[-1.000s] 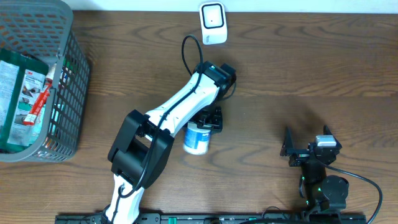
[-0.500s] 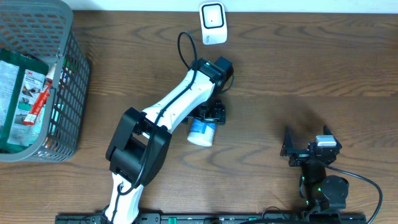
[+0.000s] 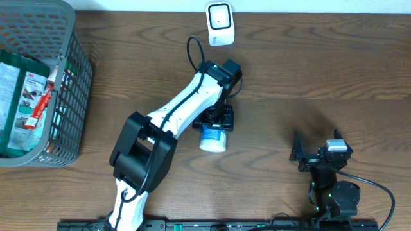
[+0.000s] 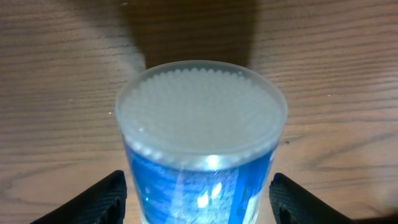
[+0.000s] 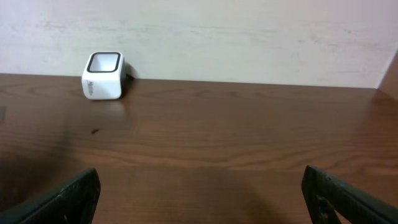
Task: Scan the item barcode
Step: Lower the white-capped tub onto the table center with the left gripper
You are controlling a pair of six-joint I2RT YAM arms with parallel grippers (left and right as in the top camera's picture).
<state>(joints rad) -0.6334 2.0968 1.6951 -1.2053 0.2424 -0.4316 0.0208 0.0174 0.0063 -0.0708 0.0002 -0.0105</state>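
From overhead, we see the left arm reaching diagonally from the bottom edge up to the middle of the frame. The left gripper (image 3: 216, 119) sits just above centre, pointing down the frame. The tub of cotton swabs (image 3: 213, 139) sticks out from between its fingers, white end toward the bottom of the frame, blue label nearer the gripper. The white scanner (image 3: 220, 24) stands at the top centre, well apart from the tub. A grey plastic basket (image 3: 72, 96) fills the upper left, with packets (image 3: 19, 96) inside. The right gripper (image 3: 316, 147) is at the lower right, over bare wooden table (image 3: 334, 70).

In the left wrist view, the tub of cotton swabs (image 4: 200, 118) takes up the centre, its clear round end showing the swab tips and its blue label running off the bottom edge. A black finger (image 4: 106, 196) sits close beside the tub at the lower left, and the other at the lower right. We cannot tell whether they press on the tub or only flank it.

In the right wrist view, the right gripper's fingers (image 5: 65, 199) sit in the two bottom corners, spread wide with nothing between them. The scanner (image 5: 103, 75) stands at the upper left, by the pale wall (image 5: 261, 31).
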